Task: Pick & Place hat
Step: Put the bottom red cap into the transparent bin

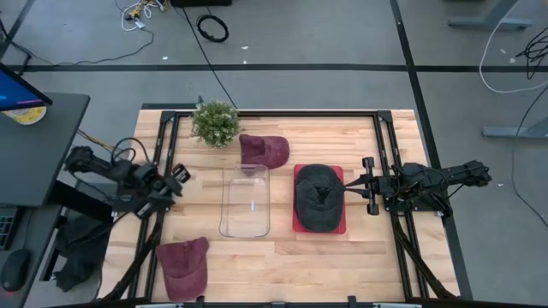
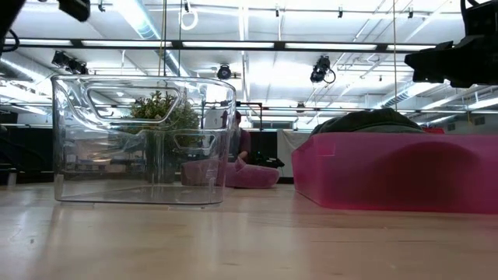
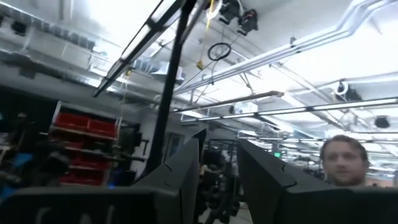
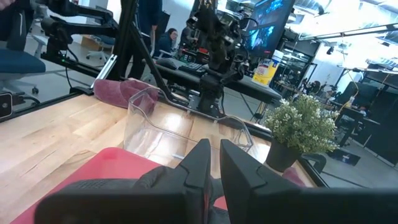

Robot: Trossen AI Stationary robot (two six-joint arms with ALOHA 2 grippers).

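A dark grey hat (image 1: pixel 317 198) lies crown-up in a red tray (image 1: pixel 341 171) on the table's right half; the low view shows the hat (image 2: pixel 366 120) mounded above the tray's wall (image 2: pixel 389 171). My right gripper (image 1: pixel 347 184) hovers by the tray's right edge, fingers shut (image 4: pixel 214 163), pointing left and raised above the hat. One maroon hat (image 1: pixel 263 151) rests near the far edge, another maroon hat (image 1: pixel 182 267) near the near-left corner. My left gripper (image 1: pixel 177 175) moves at the left edge, open (image 3: pixel 217 180), tipped upward.
A clear plastic bin (image 1: pixel 245 201) stands at the table's middle, left of the tray. A small potted plant (image 1: pixel 216 122) sits at the far edge. Black frame rails (image 1: pixel 390 128) run along both sides. Bare wood lies near the front right. A person (image 3: pixel 342 158) is behind the table.
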